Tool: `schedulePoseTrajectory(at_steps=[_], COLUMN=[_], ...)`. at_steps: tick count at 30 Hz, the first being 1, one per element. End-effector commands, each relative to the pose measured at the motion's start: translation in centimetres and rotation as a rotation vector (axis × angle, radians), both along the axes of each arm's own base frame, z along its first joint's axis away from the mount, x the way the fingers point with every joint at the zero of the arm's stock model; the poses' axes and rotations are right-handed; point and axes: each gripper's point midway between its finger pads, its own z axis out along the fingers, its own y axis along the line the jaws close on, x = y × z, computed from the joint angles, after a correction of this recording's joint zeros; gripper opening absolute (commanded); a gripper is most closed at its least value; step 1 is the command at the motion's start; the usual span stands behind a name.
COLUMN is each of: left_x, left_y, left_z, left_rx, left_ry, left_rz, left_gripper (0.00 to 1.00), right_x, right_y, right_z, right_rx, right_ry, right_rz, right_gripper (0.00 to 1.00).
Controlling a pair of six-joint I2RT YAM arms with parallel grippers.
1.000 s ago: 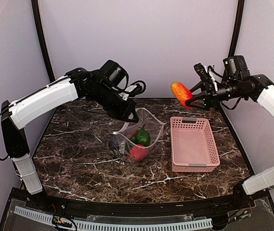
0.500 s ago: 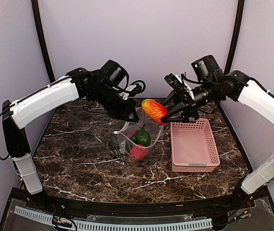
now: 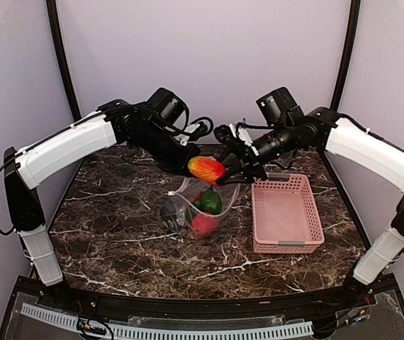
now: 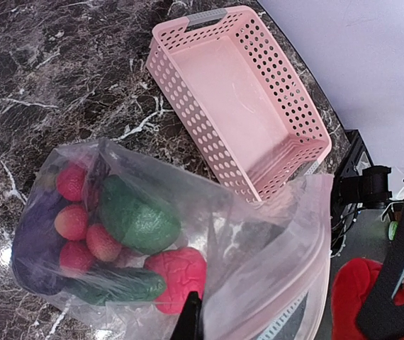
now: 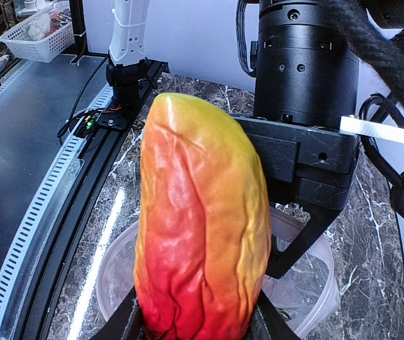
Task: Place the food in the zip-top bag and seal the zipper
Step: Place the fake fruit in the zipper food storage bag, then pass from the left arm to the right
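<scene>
My right gripper (image 3: 220, 172) is shut on the orange-red oval fruit (image 3: 203, 168) and holds it just above the open mouth of the zip-top bag (image 3: 200, 207). In the right wrist view the fruit (image 5: 202, 241) fills the middle, with the bag's mouth (image 5: 308, 283) below it. My left gripper (image 3: 181, 159) is shut on the bag's back rim and holds it up. Its dark fingertip (image 4: 190, 316) pinches the plastic. Inside the bag lie a green piece (image 4: 135, 219), a red piece (image 4: 177, 273), the purple eggplant (image 4: 32, 241) and small red pieces (image 4: 71, 219). The pale pink zipper (image 4: 320, 234) stands open.
The pink basket (image 3: 285, 211) sits right of the bag with nothing in it, and it also shows in the left wrist view (image 4: 237, 99). The dark marble table (image 3: 110, 212) extends left and in front of the bag. Walls close in the back and sides.
My right gripper carried the orange-red fruit leftward and down, from above the basket's far side to just over the bag's mouth. The left gripper and the bag stayed put.
</scene>
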Motion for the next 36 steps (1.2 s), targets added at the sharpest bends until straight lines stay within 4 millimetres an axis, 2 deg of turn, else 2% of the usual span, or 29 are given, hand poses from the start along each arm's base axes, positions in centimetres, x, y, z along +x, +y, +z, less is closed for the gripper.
schedulePoseTrajectory(at_steps=[1,6,9,11,13,18,21,24,28,31,36], left_x=[0.4,0.5,0.6,0.7,0.7,0.9,1.0,1.0,1.0,1.0,0.8], left_y=[0.4,0.7,0.8,0.8,0.8,1.0,1.0,1.1,1.2,1.2,1.1], left_z=[0.8,1.0,1.0,1.0,1.0,1.0,0.9,0.9,0.9,1.1,1.6], left_rx=[-0.008,-0.003,-0.003,-0.005,-0.007,-0.004,-0.003,-0.001,0.003,-0.002,-0.013], left_ry=[-0.016,-0.021,-0.023,-0.022,-0.021,-0.024,-0.027,-0.029,-0.030,-0.033,-0.035], left_rz=[0.012,0.016,0.019,0.020,0.020,0.020,0.020,0.021,0.021,0.018,0.014], left_gripper=[0.01,0.01,0.01,0.01,0.01,0.01,0.01,0.01,0.01,0.01,0.01], right_x=[1.7,3.0,3.6,3.3,2.6,-1.0,-3.6,-5.3,-5.5,-4.2,-2.4], right_y=[1.2,1.3,1.1,0.8,0.4,-0.9,-1.0,-0.8,0.2,1.1,1.9], right_z=[0.7,-0.5,-0.6,-0.2,0.4,0.3,-1.5,-4.1,-6.3,-7.4,-9.2], right_rx=[0.021,-0.008,-0.028,-0.030,-0.030,-0.084,-0.154,-0.252,-0.338,-0.392,-0.488], right_ry=[-0.089,-0.110,-0.110,-0.102,-0.093,-0.057,-0.064,-0.109,-0.189,-0.211,-0.192], right_rz=[-0.037,-0.088,-0.128,-0.135,-0.125,-0.036,0.031,0.061,0.039,-0.015,-0.073], right_gripper=[0.39,0.44,0.62,0.74,0.79,0.73,0.69,0.68,0.69,0.68,0.56])
